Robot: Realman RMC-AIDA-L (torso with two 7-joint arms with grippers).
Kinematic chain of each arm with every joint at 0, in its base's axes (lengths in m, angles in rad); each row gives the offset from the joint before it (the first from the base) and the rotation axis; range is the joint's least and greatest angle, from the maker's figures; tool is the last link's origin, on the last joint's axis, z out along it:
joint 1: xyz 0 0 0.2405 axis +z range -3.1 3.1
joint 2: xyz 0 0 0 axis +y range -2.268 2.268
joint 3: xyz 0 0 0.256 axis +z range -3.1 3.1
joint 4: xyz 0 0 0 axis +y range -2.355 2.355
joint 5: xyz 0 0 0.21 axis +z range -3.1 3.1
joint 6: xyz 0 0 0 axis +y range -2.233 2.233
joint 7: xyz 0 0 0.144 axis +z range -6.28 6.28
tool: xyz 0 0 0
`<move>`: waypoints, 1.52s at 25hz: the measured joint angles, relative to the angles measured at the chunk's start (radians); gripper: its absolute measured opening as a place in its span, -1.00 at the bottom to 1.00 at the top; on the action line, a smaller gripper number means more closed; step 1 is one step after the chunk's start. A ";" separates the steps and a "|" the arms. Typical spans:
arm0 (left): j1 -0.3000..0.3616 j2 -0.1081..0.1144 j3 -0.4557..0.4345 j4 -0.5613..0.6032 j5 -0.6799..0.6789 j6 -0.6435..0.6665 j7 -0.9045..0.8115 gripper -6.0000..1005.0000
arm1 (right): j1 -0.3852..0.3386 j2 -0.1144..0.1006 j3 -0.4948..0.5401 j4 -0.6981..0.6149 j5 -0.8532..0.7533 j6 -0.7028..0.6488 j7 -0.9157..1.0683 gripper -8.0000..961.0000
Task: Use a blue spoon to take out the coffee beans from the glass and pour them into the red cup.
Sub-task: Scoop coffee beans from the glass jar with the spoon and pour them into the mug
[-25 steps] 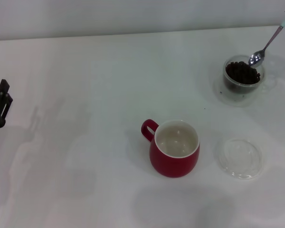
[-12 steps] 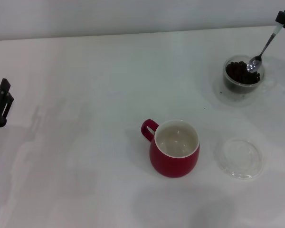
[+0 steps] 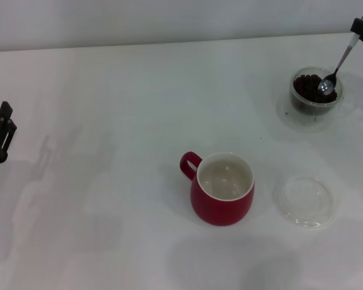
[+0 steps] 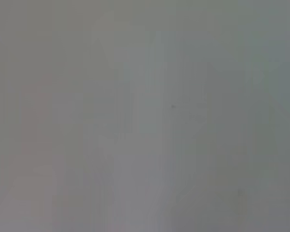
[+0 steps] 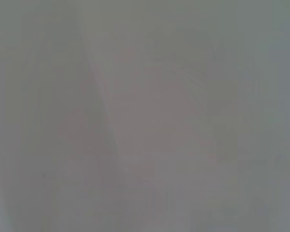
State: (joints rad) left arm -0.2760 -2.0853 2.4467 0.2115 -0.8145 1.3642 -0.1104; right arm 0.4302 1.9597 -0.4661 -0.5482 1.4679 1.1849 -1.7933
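Far right on the white counter [image 3: 109, 90], near the back edge: the glass [image 3: 316, 92], small, round, clear-walled, heaped with the coffee beans [image 3: 308, 86], dark brown to near black. Resting in it on the beans at the right side, the shiny silver bowl of the blue spoon [image 3: 334, 72], shaft slanting up and to the right, pale handle end clenched in the right claw [image 3: 362, 28], only partly in view at the top right corner. No beans visible in the bowl.

Centre front: the red cup [image 3: 222, 189], glossy, rounded, white inside, nothing in it, loop handle pointing left and back. Just right of it and apart, a shallow clear glass dish [image 3: 305, 201]. Well apart from the glass, with bare counter between. Little room beyond the glass on the right before the picture's edge; wide bare counter to the left.

At the far left edge, the left claw [image 3: 0, 134], dark, parked, far from all vessels; cannot tell whether parted or closed.

Both wrist views: only a blurred pale surface.

Against half a second ago: glass shifted a little right and back; spoon bowl still toward its right side.
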 joint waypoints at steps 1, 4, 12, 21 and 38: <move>-0.001 0.000 0.000 0.000 0.000 0.000 0.000 0.36 | 0.000 0.003 0.000 0.000 0.002 -0.005 0.002 -0.68; -0.007 0.001 0.000 -0.003 0.000 -0.003 0.000 0.36 | -0.002 0.017 0.000 0.002 0.015 -0.023 0.004 -0.68; -0.012 0.003 -0.001 -0.002 0.000 -0.004 0.000 0.36 | -0.011 0.028 0.000 0.014 0.058 -0.044 0.032 -0.68; -0.016 0.004 -0.006 -0.005 -0.003 -0.004 0.001 0.36 | -0.015 0.028 0.013 0.067 0.090 -0.106 0.115 -0.68; -0.037 0.002 -0.003 -0.011 -0.004 -0.028 0.002 0.36 | -0.002 0.020 0.029 0.176 0.170 -0.113 0.239 -0.68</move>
State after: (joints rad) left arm -0.3128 -2.0832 2.4437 0.2008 -0.8183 1.3367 -0.1088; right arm 0.4280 1.9797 -0.4373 -0.3726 1.6381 1.0723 -1.5546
